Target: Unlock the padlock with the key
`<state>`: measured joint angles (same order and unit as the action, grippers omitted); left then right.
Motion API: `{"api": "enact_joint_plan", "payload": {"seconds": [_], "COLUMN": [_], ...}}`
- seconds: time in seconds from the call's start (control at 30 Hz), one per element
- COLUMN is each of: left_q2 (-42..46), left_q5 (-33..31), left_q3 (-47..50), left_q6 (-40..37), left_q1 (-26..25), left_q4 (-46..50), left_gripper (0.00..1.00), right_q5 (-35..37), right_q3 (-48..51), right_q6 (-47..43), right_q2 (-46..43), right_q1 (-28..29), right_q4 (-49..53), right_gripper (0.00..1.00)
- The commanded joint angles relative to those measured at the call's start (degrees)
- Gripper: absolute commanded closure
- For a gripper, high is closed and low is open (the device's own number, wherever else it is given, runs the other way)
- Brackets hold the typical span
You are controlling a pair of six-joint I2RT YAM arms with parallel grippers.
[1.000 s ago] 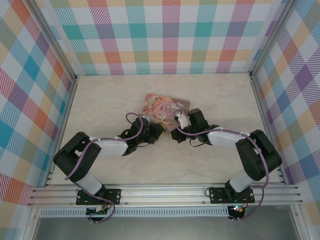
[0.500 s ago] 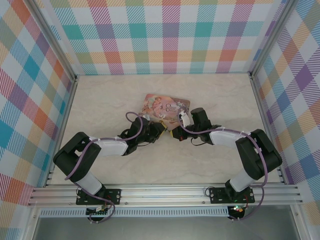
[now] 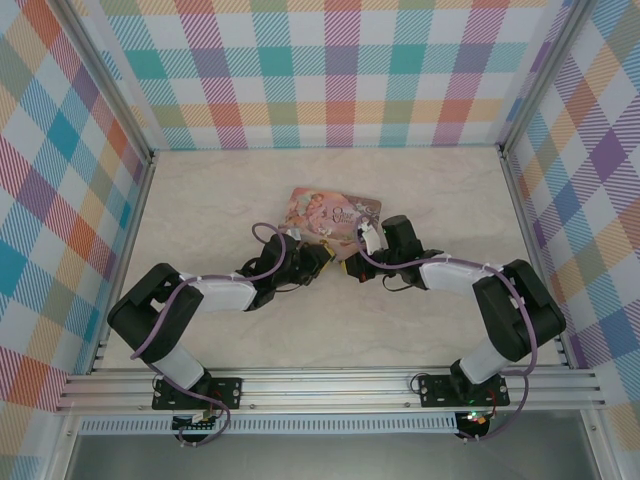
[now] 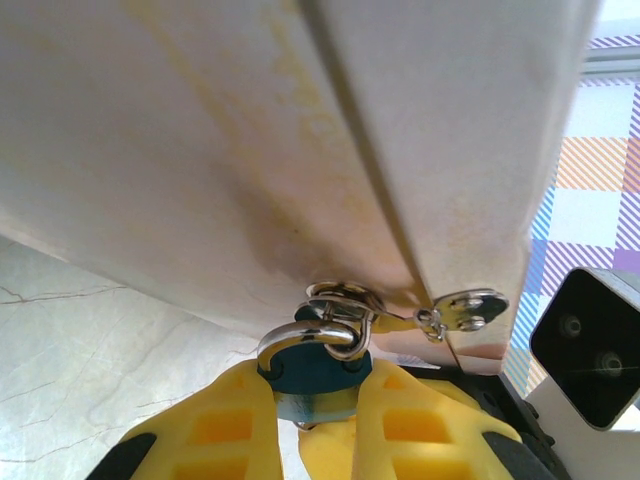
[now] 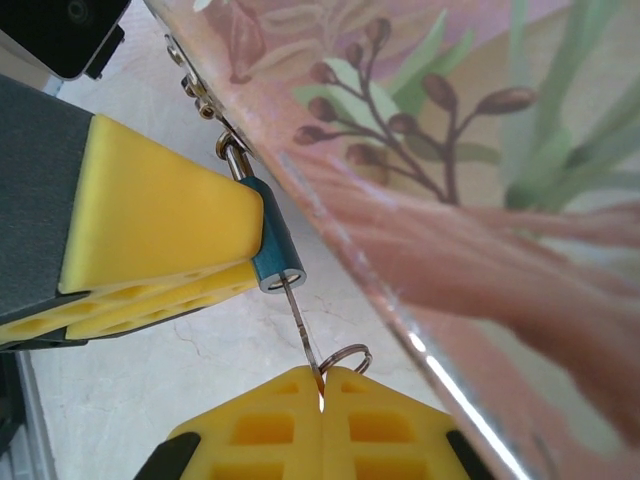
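The small blue padlock [image 4: 318,370] hangs by its metal shackle from the hasp of the pink tin [image 3: 333,215]. My left gripper [image 4: 322,405] is shut on its body, yellow fingers [image 4: 215,430] on either side. In the right wrist view the padlock [image 5: 272,245] shows end-on, with the slim key [image 5: 301,325] reaching from its keyhole down to my right gripper [image 5: 321,390], which is shut on the key's head. A small key ring [image 5: 346,356] sticks out beside the fingertips. In the top view both grippers, left [image 3: 322,258] and right [image 3: 352,262], meet at the tin's near edge.
The pink pictured tin lies on the pale marble-patterned table [image 3: 200,200], mid-table. Checked walls [image 3: 340,70] close in the back and both sides. An aluminium rail [image 3: 330,385] runs along the near edge by the arm bases.
The right arm's wrist has shifted slightly right and turned near the tin. The left arm has held still.
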<state>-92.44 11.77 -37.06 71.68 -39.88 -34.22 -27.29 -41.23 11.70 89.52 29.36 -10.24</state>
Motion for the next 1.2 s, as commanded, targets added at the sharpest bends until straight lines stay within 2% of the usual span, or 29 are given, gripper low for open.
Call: {"api": "enact_joint_plan", "payload": {"seconds": [0.0,0.23,0.83,1.17], "left_q2": [-0.6,-1.3,-3.6,-6.9], "left_q5": [9.4,9.8,11.9,12.8], "left_q3": [-1.7,-2.0,-3.9,-5.9], "left_q6": [-1.1,-1.1,-2.8,-1.6], "left_q1": [-1.5,-1.5,-2.0,-2.7], "left_q4": [-2.2,-2.1,-2.0,-3.4], "left_gripper": [1.00,1.00,1.00,1.00], "right_q5": [3.7,2.8,-1.9,1.3], "right_q3": [-1.2,-0.9,-3.8,-2.1], "right_q6": [-4.7,-4.7,2.3,3.7], "right_q2": [-1.4,-1.0,0.1,1.0], "right_q1": [1.0,1.8,1.6,3.2], "right_q4": [-4.3,-6.7,-11.2,-13.5], "right_gripper": [0.98,0.99,0.98,0.98]}}
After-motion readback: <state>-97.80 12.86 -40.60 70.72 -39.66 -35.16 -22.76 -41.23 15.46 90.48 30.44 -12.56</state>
